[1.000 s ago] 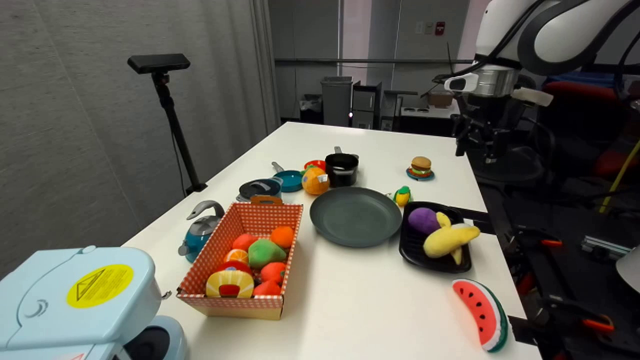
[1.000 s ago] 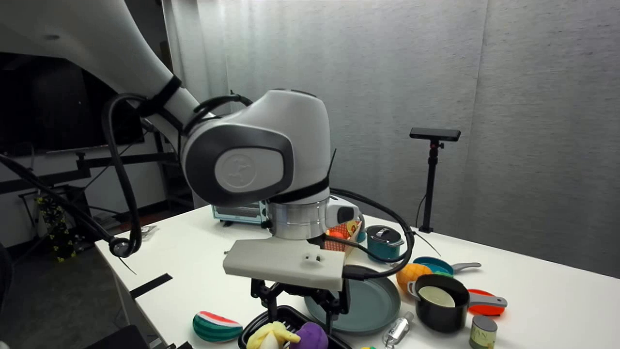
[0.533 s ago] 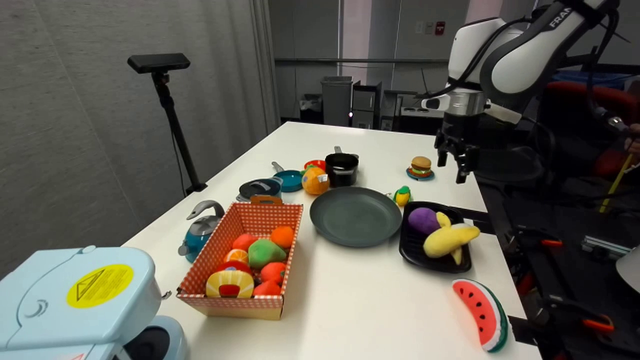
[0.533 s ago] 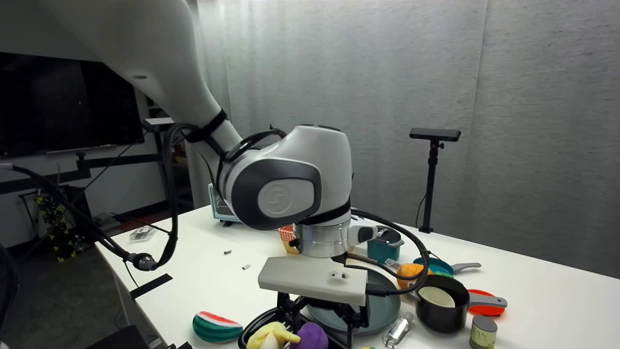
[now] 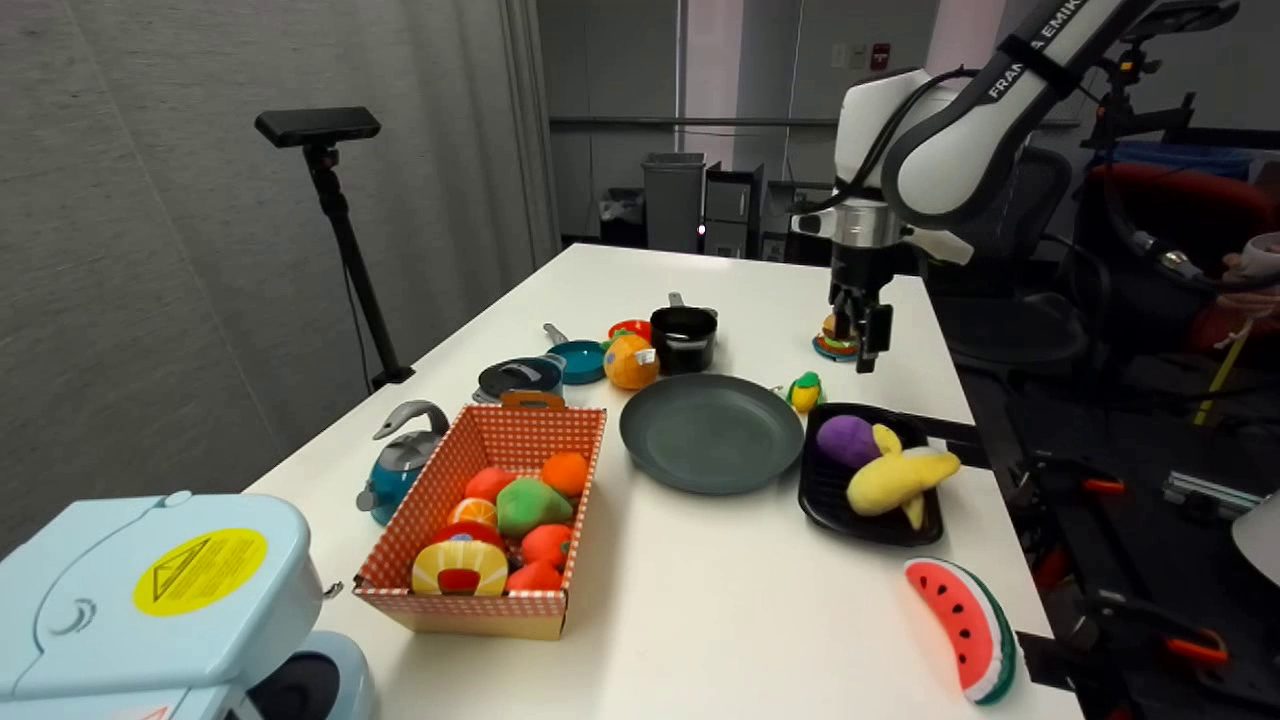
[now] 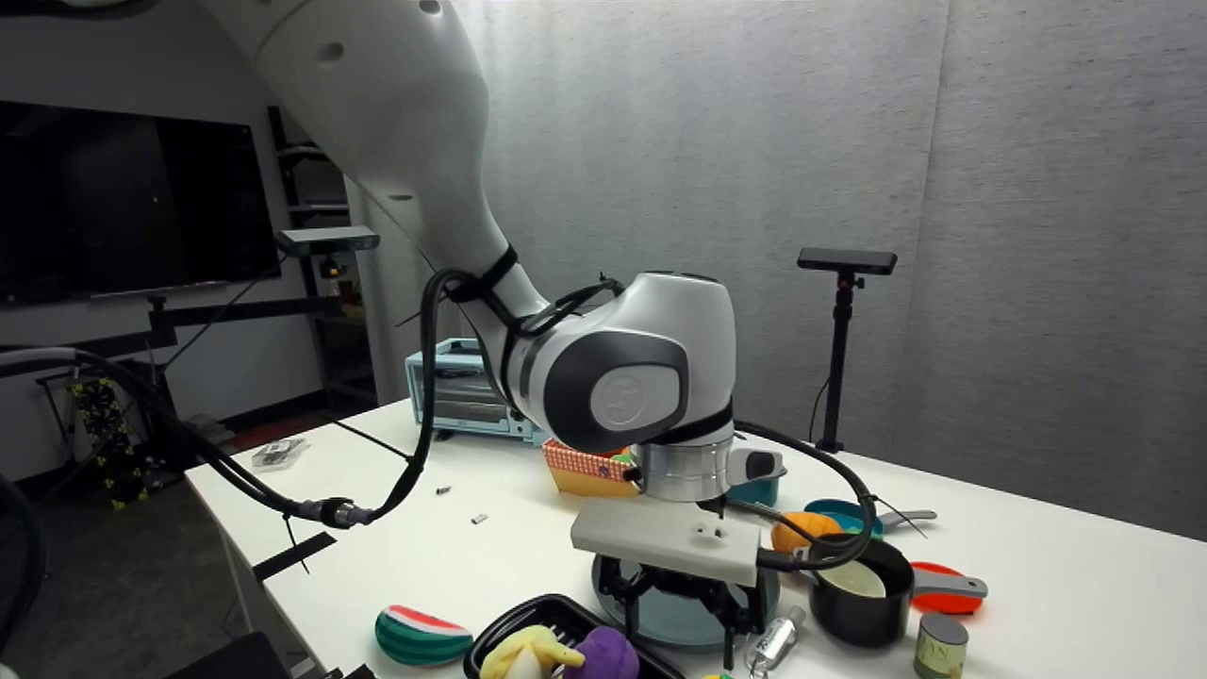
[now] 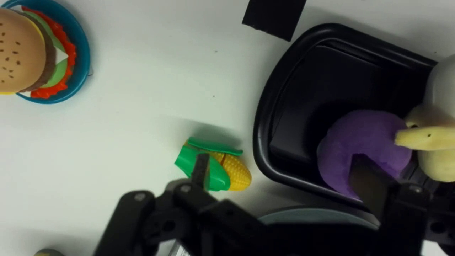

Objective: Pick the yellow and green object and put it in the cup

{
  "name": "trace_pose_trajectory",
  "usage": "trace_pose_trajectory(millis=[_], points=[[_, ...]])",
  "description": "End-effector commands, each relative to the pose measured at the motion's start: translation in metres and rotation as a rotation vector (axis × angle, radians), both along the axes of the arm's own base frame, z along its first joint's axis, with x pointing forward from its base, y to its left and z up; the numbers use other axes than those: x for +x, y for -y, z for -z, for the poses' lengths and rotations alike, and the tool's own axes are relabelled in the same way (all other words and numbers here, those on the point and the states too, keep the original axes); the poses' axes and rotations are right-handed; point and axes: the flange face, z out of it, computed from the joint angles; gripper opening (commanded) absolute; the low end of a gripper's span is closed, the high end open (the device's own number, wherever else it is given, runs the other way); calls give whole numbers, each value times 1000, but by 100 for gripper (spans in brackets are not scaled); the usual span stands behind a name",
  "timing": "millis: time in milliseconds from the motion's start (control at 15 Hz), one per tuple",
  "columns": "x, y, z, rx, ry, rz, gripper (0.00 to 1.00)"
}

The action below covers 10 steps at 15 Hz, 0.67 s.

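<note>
The yellow and green object is a toy corn (image 7: 222, 170). It lies on the white table beside the black tray; it also shows in an exterior view (image 5: 804, 393), and only a sliver shows at the bottom edge of the other view (image 6: 719, 676). The cup (image 5: 684, 345) is a short, black, round vessel with a grey handle; it also shows in an exterior view (image 6: 860, 613), with a pale oval inside. My gripper (image 7: 280, 160) is open and empty above the table. In the wrist view its left finger overlaps the corn, and its right finger overlaps the purple toy.
The black tray (image 5: 820, 510) holds a purple toy and a banana. A dark round plate (image 5: 712, 435) is beside it. A toy burger (image 7: 25, 53) sits on a teal plate. A can (image 6: 940, 646) and a clear shaker (image 6: 775, 641) stand near the cup.
My arm and open gripper have moved in over the table and lower, leftward in an exterior view and rightward in the other. The corn and the cup have not moved.
</note>
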Motion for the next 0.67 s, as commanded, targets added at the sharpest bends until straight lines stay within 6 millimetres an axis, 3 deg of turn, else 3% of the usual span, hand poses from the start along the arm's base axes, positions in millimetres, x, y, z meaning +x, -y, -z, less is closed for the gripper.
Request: trace_pose_trajectory(millis=[0, 267, 600], points=[[23, 16, 12, -10, 12, 66, 100], [34, 28, 22, -15, -4, 104, 100], [32, 19, 29, 42, -124, -98, 100]])
